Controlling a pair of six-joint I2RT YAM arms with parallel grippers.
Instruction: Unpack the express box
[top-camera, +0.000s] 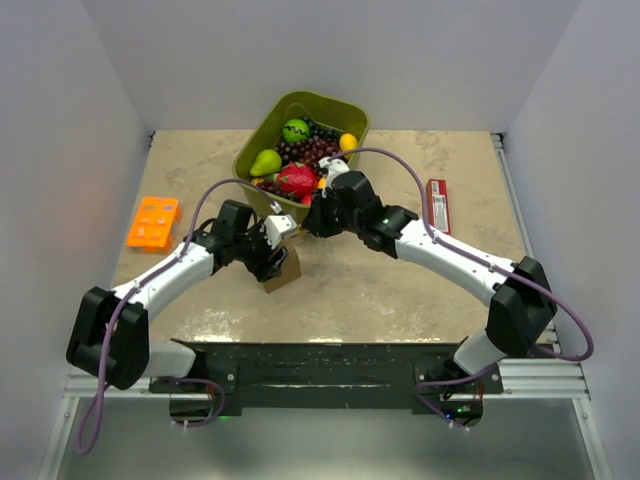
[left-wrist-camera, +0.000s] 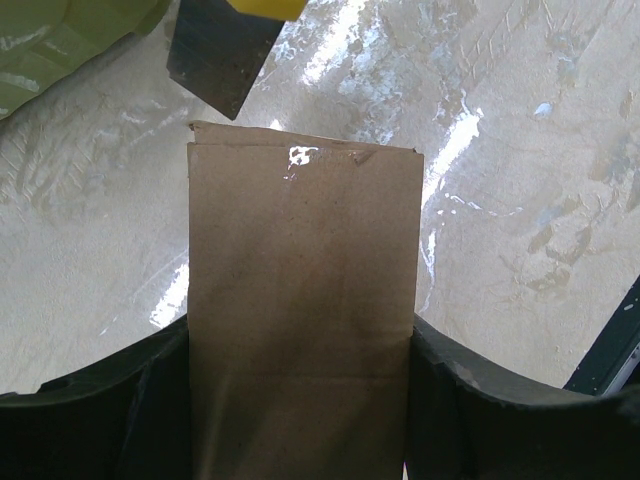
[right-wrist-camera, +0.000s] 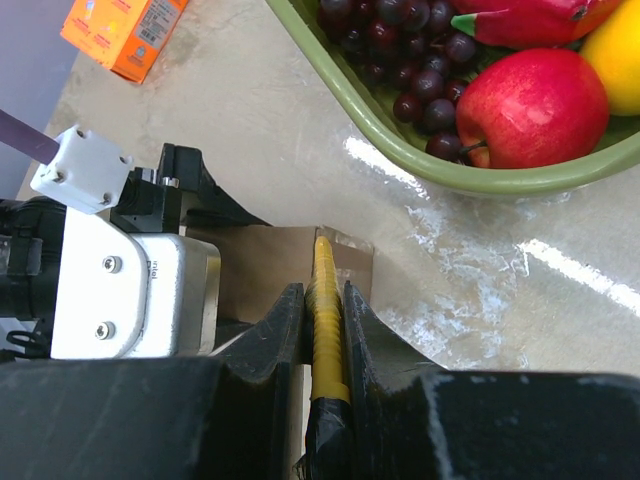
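The express box is a small plain brown cardboard box, held tilted just above the table in front of the green tub. My left gripper is shut on it; in the left wrist view the box fills the gap between both black fingers. My right gripper is right behind the box and is shut on a thin yellow ribbed tool with a dark tip. The tool's end sits over the box's top edge. I cannot tell whether it touches.
A green fruit tub with apple, grapes and pear stands just behind both grippers; its rim also shows in the right wrist view. An orange carton lies at the left. A slim red packet lies at the right.
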